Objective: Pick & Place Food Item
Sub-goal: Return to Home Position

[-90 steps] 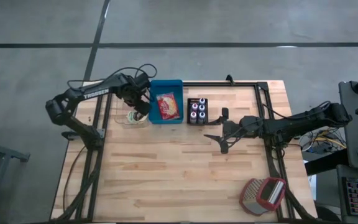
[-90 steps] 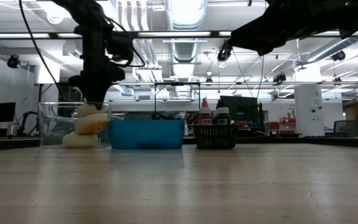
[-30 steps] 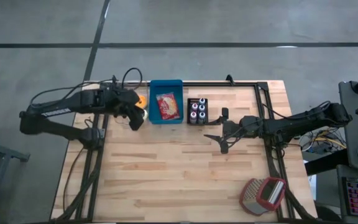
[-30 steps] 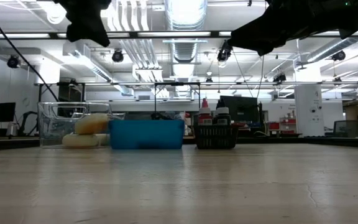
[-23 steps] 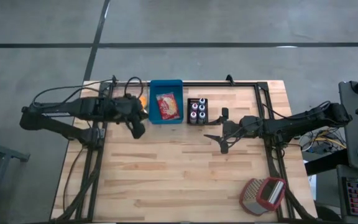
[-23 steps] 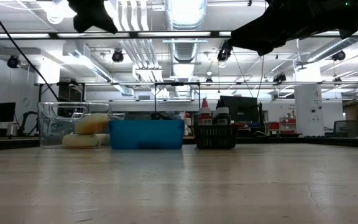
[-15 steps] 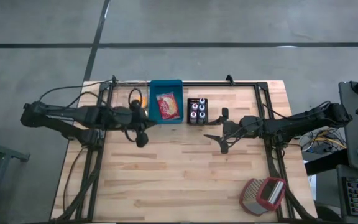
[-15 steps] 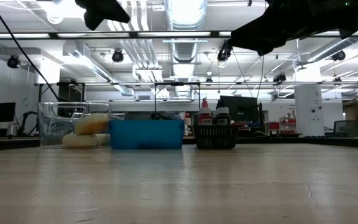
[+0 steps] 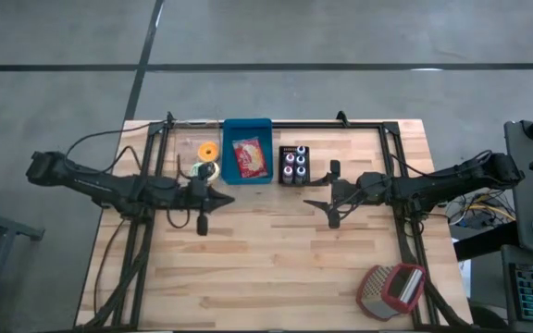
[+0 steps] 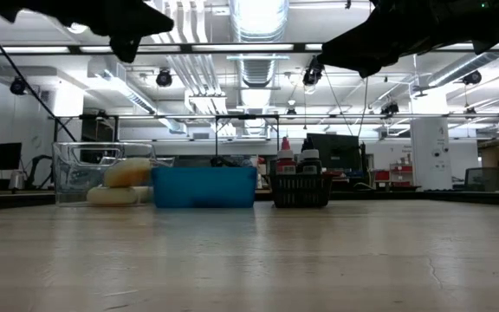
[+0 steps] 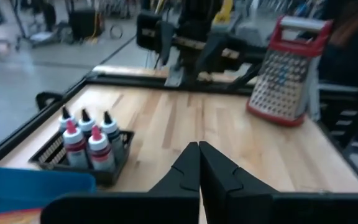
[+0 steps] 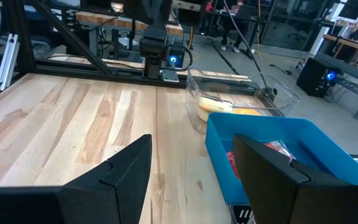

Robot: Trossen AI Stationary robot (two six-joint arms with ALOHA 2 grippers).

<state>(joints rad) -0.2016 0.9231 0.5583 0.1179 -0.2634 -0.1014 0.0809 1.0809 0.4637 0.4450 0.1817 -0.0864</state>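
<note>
A clear container (image 9: 205, 159) at the far left holds pale and orange food items (image 9: 207, 151), stacked one on another (image 10: 125, 173). Beside it a blue bin (image 9: 248, 164) holds a red packet (image 9: 249, 157). My left gripper (image 9: 222, 199) is shut with nothing between its fingers (image 11: 199, 163). It hangs level above the table, just nearer than the container, pointing toward the right edge. My right gripper (image 9: 328, 190) hangs open over the table's middle, near the bottle caddy, and faces the bin (image 12: 278, 155) and the container (image 12: 229, 99).
A black caddy of small bottles (image 9: 294, 165) stands right of the blue bin and shows again in the left wrist view (image 11: 89, 144). A red-handled grater (image 9: 391, 289) lies at the near right corner. Bare wood lies between the arms and toward the near edge.
My left arm has drawn away from the clear container toward the near edge and risen. Its gripper has tipped from pointing down to level, toward the table's right edge. The food items stay stacked in the container.
</note>
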